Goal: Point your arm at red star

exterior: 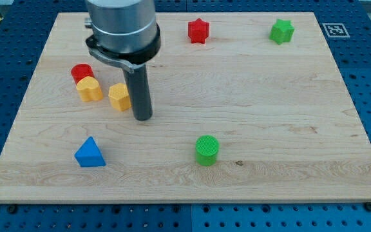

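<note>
The arm comes down from the far left of the scene, a thick grey barrel ending in a straight dark rod. There is no pincer on it to open or close, and it has hold of nothing; the rod simply stands upright with my tip [144, 118] resting on the wooden bench [269, 129].

The red star [198, 30] lies at the far edge of the bench, a little right of the arm's barrel and well apart from my tip, with bare wood between them.

Just to the left of my tip is a yellow block [119, 96], very near the rod, though I cannot tell whether they touch. Left of that sits a second yellow block [89, 89], and a red cylinder [80, 72] is tucked just behind it, touching or nearly so.

On the near side, a blue triangle [90, 153] lies to the left and a green cylinder [207, 149] sits right of my tip, both well apart from it. A green star-like block [281, 31] rests at the far right, level with the red star.
</note>
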Robot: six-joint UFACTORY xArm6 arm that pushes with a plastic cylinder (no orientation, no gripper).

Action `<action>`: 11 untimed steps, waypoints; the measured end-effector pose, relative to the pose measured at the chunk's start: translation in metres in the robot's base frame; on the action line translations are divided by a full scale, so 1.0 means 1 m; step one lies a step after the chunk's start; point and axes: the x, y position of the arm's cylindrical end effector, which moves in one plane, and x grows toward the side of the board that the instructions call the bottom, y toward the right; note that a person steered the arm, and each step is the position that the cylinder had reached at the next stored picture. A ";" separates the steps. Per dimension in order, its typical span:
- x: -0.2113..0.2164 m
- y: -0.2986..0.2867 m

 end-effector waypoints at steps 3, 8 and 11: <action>-0.030 -0.036; -0.203 0.177; -0.208 0.037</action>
